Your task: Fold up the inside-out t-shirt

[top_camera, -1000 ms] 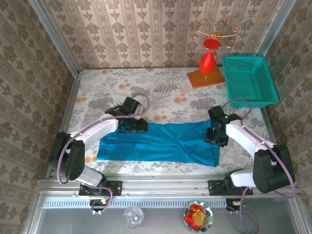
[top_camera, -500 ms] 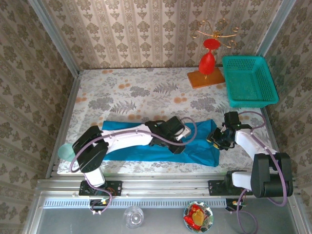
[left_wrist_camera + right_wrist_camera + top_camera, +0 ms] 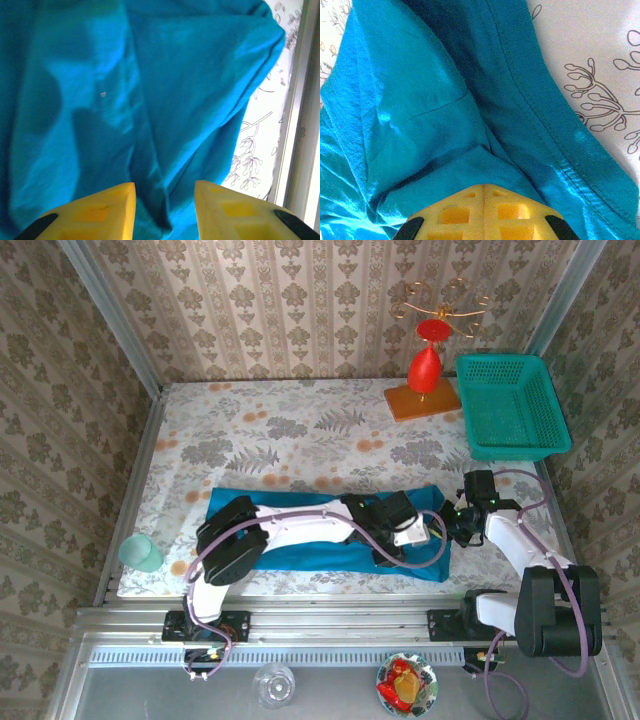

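Cerulean-blue t-shirt [image 3: 310, 558] is lying as a long band on the near table [image 3: 300, 430], with fabric beside its right hem being pinched in the closed right pincer [image 3: 482, 192]. Left pincer [image 3: 164, 200] is being held narrowly parted over a neighbouring fold. A firm matching bite is being called for there, so the left pincer is being lowered.

t-shirt [image 3: 330, 558] across near side of table [image 3: 300, 440], basket [image 3: 510, 405] at far right corner, cup [image 3: 140, 553] at near left edge
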